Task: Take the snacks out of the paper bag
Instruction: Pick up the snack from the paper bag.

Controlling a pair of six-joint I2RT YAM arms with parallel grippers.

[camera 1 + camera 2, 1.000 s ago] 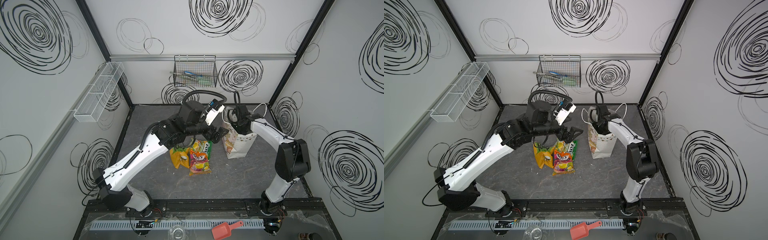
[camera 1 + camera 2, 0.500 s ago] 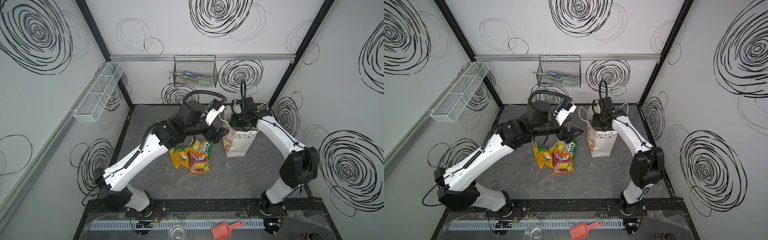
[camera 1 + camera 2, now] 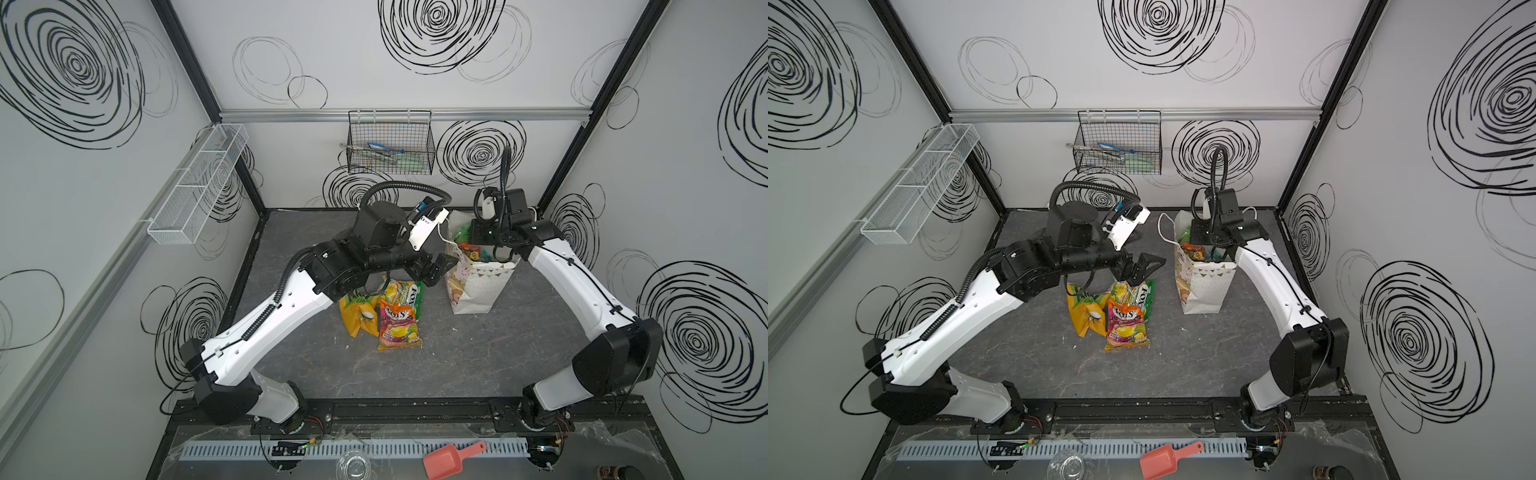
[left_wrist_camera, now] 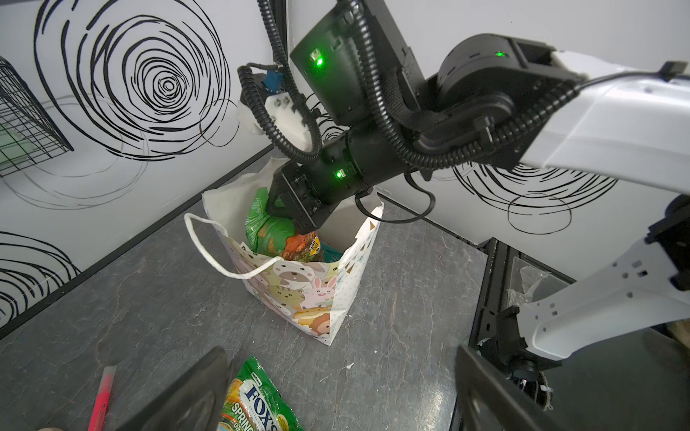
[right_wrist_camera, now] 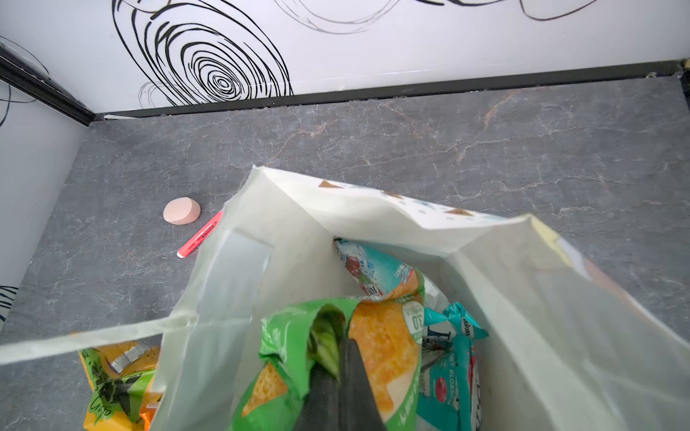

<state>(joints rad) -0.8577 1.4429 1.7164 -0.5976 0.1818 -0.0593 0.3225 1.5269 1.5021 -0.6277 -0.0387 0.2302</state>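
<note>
Bright, even light; soft shadows and a pale sheen lie on the grey tabletop (image 4: 429,388) beside the paper bag (image 4: 298,294). Inside the bag, the right gripper (image 5: 341,347) and the green packet (image 5: 283,336) it pinches are blurred, as is the bag's near rim.

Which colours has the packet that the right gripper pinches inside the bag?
The packet is green and orange; the right wrist view shows it best.
</note>
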